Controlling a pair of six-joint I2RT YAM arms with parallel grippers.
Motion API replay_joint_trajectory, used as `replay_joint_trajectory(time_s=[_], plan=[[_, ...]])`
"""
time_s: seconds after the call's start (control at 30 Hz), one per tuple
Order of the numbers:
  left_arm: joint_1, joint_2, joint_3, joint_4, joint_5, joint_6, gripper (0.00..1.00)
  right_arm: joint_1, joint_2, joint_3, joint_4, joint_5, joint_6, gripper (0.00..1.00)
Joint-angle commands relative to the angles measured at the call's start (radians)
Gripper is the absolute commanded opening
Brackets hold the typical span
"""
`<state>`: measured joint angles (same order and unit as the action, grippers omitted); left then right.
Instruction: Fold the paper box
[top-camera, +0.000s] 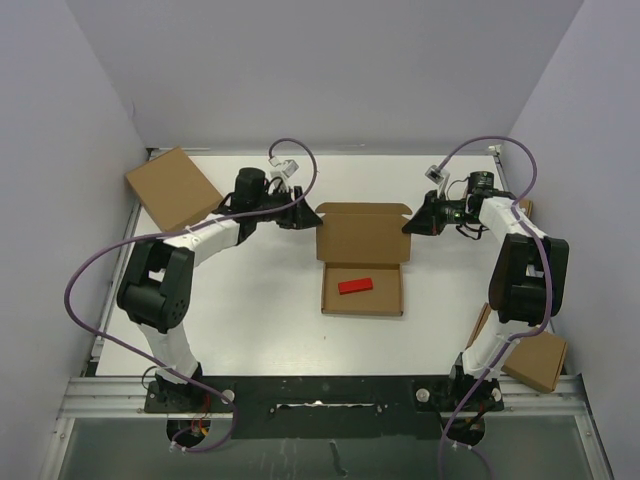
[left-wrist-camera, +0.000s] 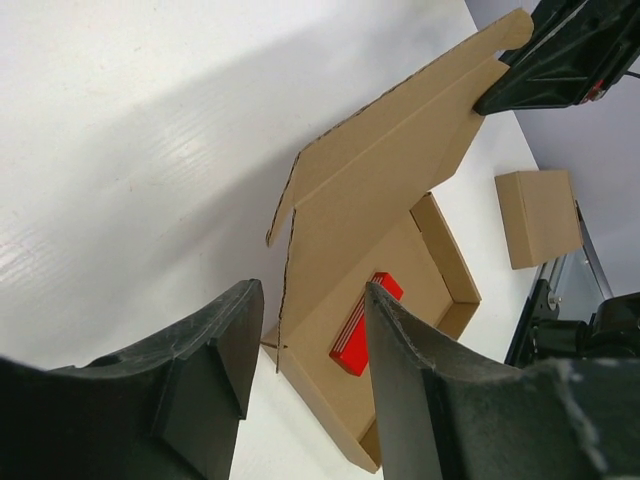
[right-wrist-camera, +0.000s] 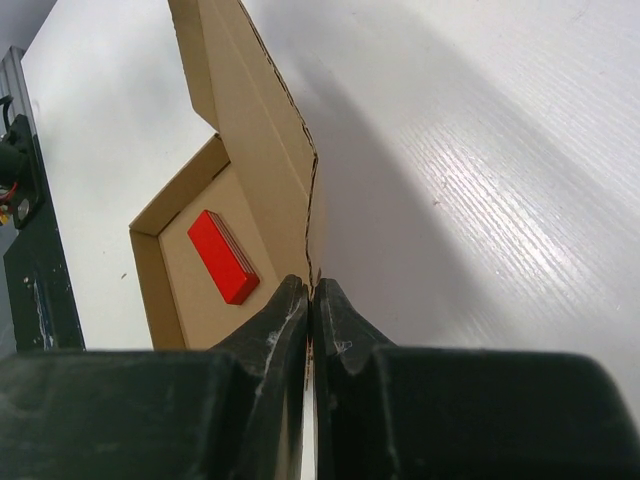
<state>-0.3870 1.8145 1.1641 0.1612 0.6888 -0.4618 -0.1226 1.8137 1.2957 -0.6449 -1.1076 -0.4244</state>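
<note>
The open paper box (top-camera: 362, 290) lies in the middle of the table with a red block (top-camera: 355, 285) in its tray. Its lid (top-camera: 363, 232) stands raised at the far side. My right gripper (top-camera: 412, 225) is shut on the lid's right edge; in the right wrist view the fingers (right-wrist-camera: 290, 320) pinch the cardboard, above the red block (right-wrist-camera: 223, 257). My left gripper (top-camera: 305, 215) is open at the lid's left edge; in the left wrist view (left-wrist-camera: 305, 340) its jaws stand apart with the lid (left-wrist-camera: 400, 170) ahead of them, not gripped.
A closed cardboard box (top-camera: 172, 187) lies at the back left. Another (top-camera: 535, 355) lies at the front right by the right arm's base, also in the left wrist view (left-wrist-camera: 540, 215). Purple walls close in both sides and the back.
</note>
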Motion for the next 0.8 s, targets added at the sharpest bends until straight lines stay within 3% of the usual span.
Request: replay_joint_trajectory(time_s=[0.0,0.3,0.6,0.77], plan=[[-0.012,-0.006,0.082,-0.040,-0.005,0.049,0.42,0.010,-0.045,0.010,0.010,-0.034,-0.019,0.00],[-0.042,0.042,0.131,-0.074,-0.008,0.038,0.25,0.011,-0.050,0.010,0.011,-0.031,-0.018,0.00],[-0.047,0.044,0.165,-0.196,-0.113,0.092,0.33,0.012,-0.053,0.010,0.013,-0.031,-0.016,0.00],[-0.048,0.047,0.168,-0.209,-0.121,0.097,0.31,0.014,-0.053,0.010,0.014,-0.034,-0.014,0.00]])
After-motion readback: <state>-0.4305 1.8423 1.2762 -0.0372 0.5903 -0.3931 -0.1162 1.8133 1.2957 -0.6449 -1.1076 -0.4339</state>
